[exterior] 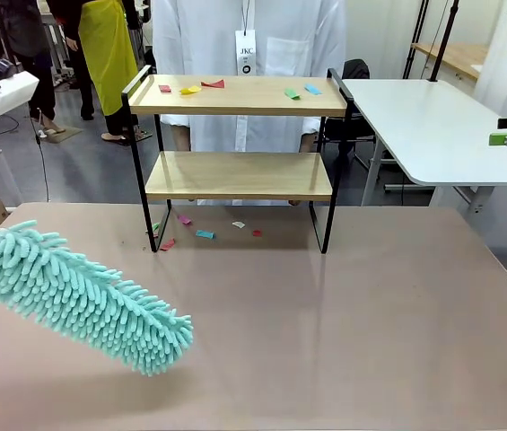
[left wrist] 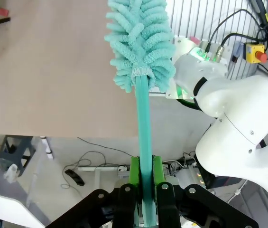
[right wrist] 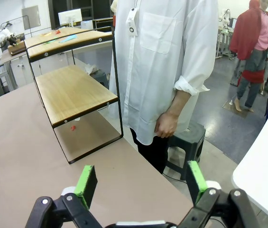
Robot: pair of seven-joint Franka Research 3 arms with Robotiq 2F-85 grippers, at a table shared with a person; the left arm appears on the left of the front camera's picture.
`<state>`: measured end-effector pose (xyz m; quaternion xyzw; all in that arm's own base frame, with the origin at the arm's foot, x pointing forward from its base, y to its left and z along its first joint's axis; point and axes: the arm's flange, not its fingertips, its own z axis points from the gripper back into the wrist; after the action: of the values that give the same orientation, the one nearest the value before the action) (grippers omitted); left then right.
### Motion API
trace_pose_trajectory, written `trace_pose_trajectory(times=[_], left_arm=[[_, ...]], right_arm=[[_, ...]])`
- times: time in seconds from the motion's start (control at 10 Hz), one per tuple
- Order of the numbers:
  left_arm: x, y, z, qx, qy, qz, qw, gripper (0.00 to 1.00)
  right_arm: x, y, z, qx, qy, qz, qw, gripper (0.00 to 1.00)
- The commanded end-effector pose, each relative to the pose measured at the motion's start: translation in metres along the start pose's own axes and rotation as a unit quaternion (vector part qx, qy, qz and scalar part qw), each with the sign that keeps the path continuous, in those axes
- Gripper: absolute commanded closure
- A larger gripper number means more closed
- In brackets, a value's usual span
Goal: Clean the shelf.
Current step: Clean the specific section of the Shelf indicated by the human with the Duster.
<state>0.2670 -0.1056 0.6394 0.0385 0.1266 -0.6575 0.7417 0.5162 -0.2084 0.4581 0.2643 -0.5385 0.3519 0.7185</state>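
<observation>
- Front view: coloured scraps (exterior: pixel 190 89) are lying scattered along the top board of the shelf (exterior: pixel 244 106). Fallen scraps (exterior: pixel 205 234) are lying on the tan tabletop (exterior: pixel 370 314) beneath it, between its black legs.
- A person in a white coat (exterior: pixel 262 54) is standing just behind the shelf (one hand (right wrist: pixel 166 126) is hanging by the coat hem in the right wrist view). A white table (exterior: pixel 432 126) is standing off to the far right.
- A teal fluffy duster (exterior: pixel 83 301) is being held above the near left of the tabletop, well apart from the shelf. Its head is slanting down toward the picture's lower right.
- The shelf is standing upright at the far middle of the tabletop. Its long axis is running left to right across the front view, with its open front facing the camera and a raised black rail at each end.
- The duster's thin handle is being pinched between the green pads of the left gripper (left wrist: pixel 146 173), and the head is pointing away along the fingers.
- The right gripper (right wrist: pixel 141 183) is being kept spread wide with nothing between its pads, off at the right edge of the front view.
</observation>
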Motion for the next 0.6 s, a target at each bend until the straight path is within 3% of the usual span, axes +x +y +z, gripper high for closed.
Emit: trace_pose_trajectory(times=[0.0,0.5], left_arm=[[-0.0013,-0.0014,-0.0026,-0.006,-0.01,-0.003,1.0,0.87],[-0.0013,-0.0014,-0.0026,-0.006,-0.01,-0.003,1.0,0.87]], right_arm=[[0.0023,0.001,-0.0002,0.0,0.0,0.002,1.0,0.0],[0.0023,0.001,-0.0002,0.0,0.0,0.002,1.0,0.0]])
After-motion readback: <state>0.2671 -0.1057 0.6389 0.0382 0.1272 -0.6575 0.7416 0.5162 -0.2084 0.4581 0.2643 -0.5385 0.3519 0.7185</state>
